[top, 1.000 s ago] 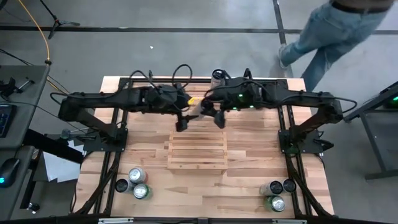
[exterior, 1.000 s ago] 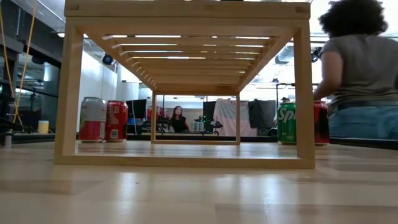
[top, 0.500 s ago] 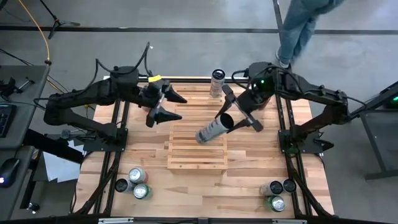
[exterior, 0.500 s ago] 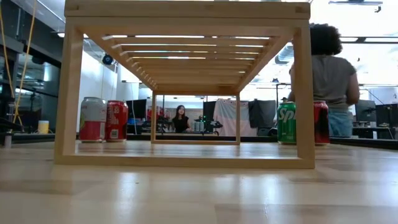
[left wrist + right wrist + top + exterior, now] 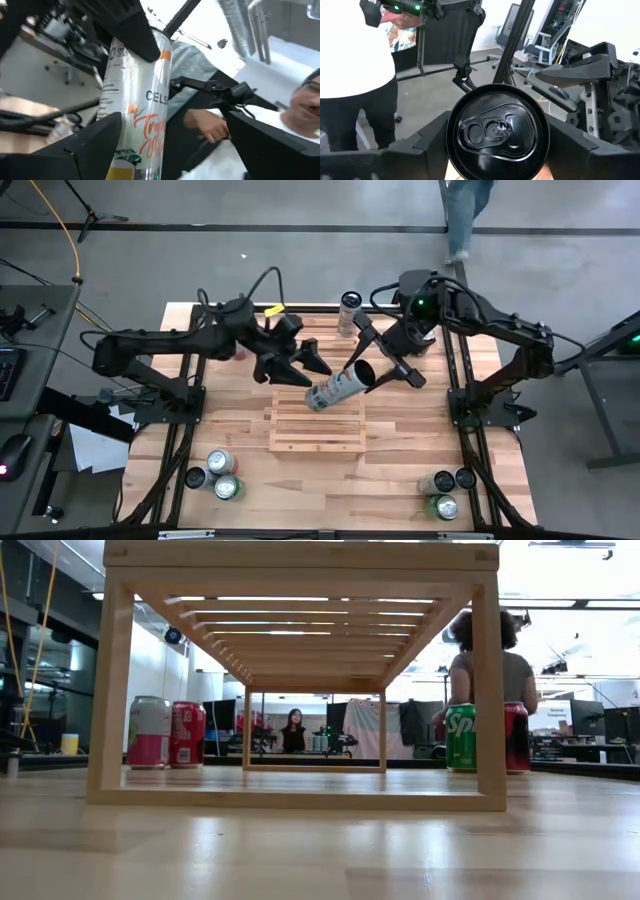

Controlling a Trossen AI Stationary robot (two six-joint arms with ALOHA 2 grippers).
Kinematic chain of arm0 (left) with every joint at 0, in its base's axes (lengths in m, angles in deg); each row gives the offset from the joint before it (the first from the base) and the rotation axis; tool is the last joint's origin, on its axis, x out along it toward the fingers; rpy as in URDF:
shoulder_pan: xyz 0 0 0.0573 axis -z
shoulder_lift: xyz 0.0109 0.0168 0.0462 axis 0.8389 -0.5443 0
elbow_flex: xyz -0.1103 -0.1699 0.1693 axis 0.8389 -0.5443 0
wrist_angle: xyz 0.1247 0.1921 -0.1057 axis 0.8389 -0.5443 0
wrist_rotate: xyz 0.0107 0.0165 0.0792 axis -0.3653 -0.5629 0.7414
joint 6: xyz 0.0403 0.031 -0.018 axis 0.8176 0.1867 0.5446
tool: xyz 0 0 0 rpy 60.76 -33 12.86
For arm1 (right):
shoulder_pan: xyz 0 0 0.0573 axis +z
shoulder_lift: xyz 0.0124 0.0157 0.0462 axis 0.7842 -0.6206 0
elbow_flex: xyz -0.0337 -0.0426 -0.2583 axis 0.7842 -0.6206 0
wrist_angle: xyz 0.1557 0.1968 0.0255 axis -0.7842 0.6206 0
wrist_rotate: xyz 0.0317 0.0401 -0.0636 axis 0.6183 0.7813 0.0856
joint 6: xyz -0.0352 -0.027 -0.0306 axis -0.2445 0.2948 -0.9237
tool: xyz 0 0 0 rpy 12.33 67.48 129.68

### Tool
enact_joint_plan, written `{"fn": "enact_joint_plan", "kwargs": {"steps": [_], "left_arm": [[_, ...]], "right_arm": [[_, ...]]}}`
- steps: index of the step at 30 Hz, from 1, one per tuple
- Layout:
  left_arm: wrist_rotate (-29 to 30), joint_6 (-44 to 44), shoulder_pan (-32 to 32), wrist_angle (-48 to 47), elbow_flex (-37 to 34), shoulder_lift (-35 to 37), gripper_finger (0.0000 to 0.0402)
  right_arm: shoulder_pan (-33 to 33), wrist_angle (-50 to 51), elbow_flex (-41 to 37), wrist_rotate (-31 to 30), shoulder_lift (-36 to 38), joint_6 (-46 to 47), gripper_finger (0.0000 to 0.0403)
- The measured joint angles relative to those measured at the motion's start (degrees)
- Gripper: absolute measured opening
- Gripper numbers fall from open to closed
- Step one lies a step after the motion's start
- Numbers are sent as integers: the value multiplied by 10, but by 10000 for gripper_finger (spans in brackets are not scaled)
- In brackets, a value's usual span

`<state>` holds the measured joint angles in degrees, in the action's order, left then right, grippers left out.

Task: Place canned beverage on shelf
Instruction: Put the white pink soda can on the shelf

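Note:
A tall white can with orange print (image 5: 336,387) hangs tilted above the far part of the pale slatted shelf (image 5: 317,430). My right gripper (image 5: 366,370) is shut on the can's black top end (image 5: 497,131). My left gripper (image 5: 305,372) is open beside the can's lower end. In the left wrist view the can (image 5: 140,115) shows between the spread fingers, close to one of them; whether it touches, I cannot tell. In the low view the shelf (image 5: 300,555) stands on four legs, and the held can is out of that view. My right gripper pinches the can between its two fingers (image 5: 420,145), on the side wall just below the black lid (image 5: 470,105). The fingers come slanting down from the table's far right and lie along the can. The can is lifted clear and tilted, its bottom end (image 5: 316,398) toward the left gripper.
Another can (image 5: 349,307) stands at the table's far edge. Can clusters stand near left (image 5: 220,475) and near right (image 5: 443,490); they are out of the low view (image 5: 167,732), (image 5: 487,737). A person (image 5: 480,660) walks beyond the table. The black frame (image 5: 190,380) flanks the table.
My left gripper has swung toward the table's left edge, then back right to the can. My right gripper, which met the left one over the table's middle a second ago with a can partly showing, has drawn back right. It now holds the tilted can over the shelf.

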<state>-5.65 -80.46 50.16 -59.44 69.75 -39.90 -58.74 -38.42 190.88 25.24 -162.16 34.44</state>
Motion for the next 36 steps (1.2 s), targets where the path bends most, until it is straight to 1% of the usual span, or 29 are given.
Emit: {"fn": "enact_joint_plan", "kwargs": {"steps": [6, 9, 12, 15, 18, 20, 22, 31, 34, 36], "left_arm": [[-38, -35, 2, 11, 1, -9, 353], [-49, -38, 2, 13, 2, -9, 353], [-58, -61, -1, 18, 2, -9, 353], [-76, -83, 0, 5, -1, -13, 353], [-83, -93, 2, 2, -2, -11, 353], [-80, -95, 5, 6, -1, -12, 353], [-77, -94, 10, 4, -1, -13, 353], [-68, -84, 13, 2, -2, -13, 353], [-65, -65, 13, -7, -2, -13, 344], [-64, -59, 8, -6, -2, -13, 328]], "right_arm": [[1, -9, -1, 7, -1, -17, 240], [1, -37, -2, 10, -1, -16, 240], [1, -72, -2, 12, -1, -16, 240], [-1, -111, 0, -17, 0, -27, 240], [-2, -107, 0, -38, 1, -27, 240], [-6, -96, 0, -48, 1, -29, 240], [-9, -84, 0, -37, 0, -26, 240], [-12, -81, 0, -33, 0, -19, 240], [-12, -80, 0, -29, 0, -18, 240], [-12, -81, 0, -12, 0, -17, 240]]}}
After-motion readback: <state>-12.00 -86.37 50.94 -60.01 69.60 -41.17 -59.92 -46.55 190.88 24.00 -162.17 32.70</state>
